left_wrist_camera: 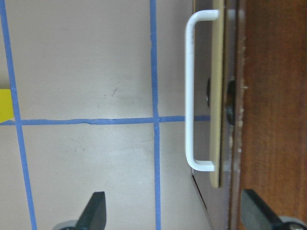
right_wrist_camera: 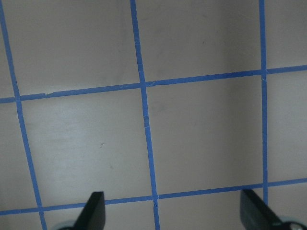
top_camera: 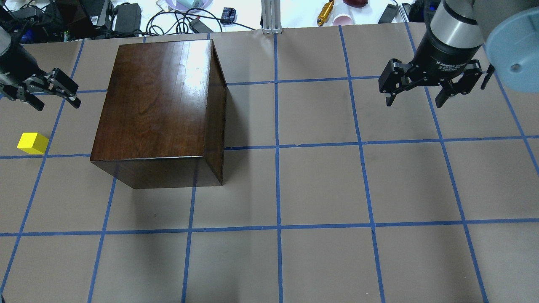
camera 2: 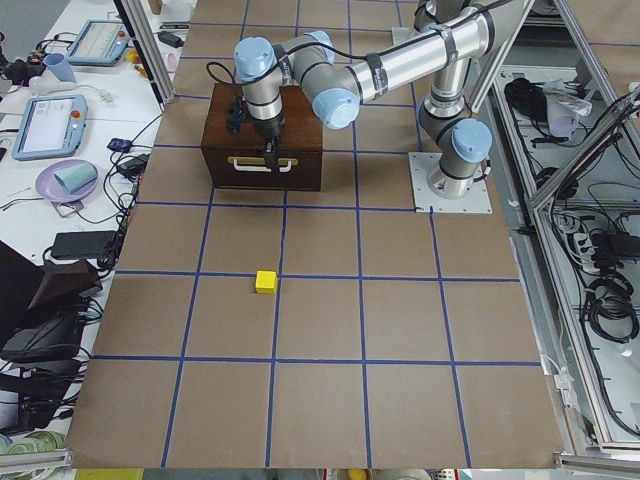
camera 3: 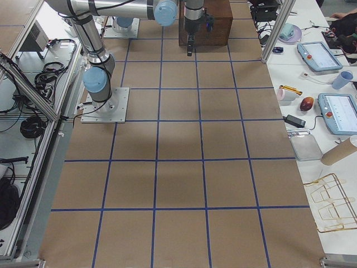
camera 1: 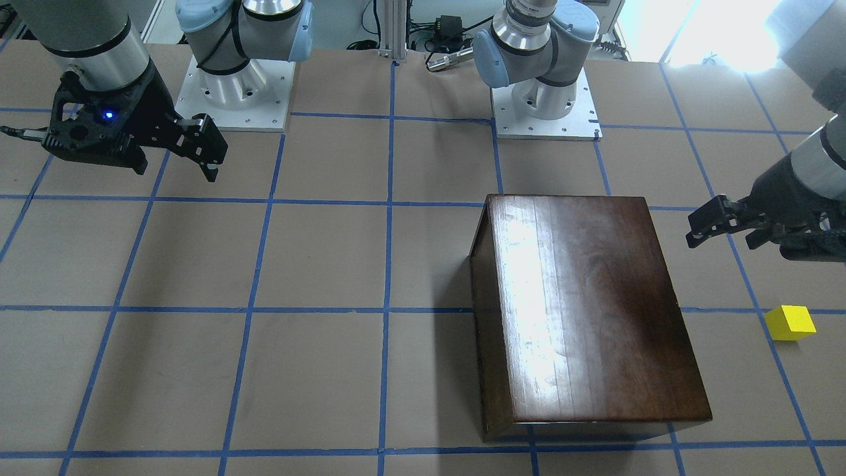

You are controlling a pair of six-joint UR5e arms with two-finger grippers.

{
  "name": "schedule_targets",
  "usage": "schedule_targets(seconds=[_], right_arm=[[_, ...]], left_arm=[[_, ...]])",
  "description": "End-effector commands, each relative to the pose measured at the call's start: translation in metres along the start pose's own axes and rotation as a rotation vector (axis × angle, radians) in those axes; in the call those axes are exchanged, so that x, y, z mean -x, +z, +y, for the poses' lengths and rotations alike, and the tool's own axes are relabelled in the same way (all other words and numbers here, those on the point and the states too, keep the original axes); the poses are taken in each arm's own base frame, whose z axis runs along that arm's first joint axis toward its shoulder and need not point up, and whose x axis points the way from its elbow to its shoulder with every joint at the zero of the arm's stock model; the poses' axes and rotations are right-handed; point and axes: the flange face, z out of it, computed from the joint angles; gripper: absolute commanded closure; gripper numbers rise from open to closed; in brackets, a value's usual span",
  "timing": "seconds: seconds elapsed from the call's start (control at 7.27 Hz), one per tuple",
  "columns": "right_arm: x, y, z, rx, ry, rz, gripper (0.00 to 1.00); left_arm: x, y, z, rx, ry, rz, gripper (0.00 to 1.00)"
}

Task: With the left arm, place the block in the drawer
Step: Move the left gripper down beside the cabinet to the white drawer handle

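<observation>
The yellow block (top_camera: 33, 143) lies on the table left of the dark wooden box (top_camera: 160, 105); it also shows in the front view (camera 1: 790, 322) and at the left edge of the left wrist view (left_wrist_camera: 5, 104). The drawer front (camera 2: 262, 168) is shut, and its pale pull (left_wrist_camera: 192, 91) lies below the left wrist camera. My left gripper (top_camera: 58, 105) is open and empty, hovering beside the box's drawer side, nearer to the robot than the block. My right gripper (top_camera: 414, 102) is open and empty over bare table, far right.
The table is brown paper with a blue tape grid (top_camera: 277, 147). Cables, adapters and cups (top_camera: 126, 17) crowd the far edge. Both arm bases (camera 1: 234, 86) stand on white plates. Operator tables with tablets (camera 2: 45, 125) flank the table.
</observation>
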Motion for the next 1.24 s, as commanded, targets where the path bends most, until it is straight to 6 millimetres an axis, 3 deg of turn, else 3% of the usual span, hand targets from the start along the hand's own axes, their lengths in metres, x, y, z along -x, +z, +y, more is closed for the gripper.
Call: schedule_targets(seconds=[0.0,0.41,1.1], right_arm=[[0.000,0.000,0.000,0.000,0.000,-0.001,0.00],[0.000,0.000,0.000,0.000,0.000,-0.001,0.00],[0.000,0.000,0.000,0.000,0.000,-0.001,0.00]], left_arm=[[0.016,0.020,-0.011,-0.006,0.003,0.081,0.00],[0.050,0.044,-0.016,-0.056,-0.002,0.227,0.00],[0.052,0.093,-0.036,-0.078,0.024,0.385,0.00]])
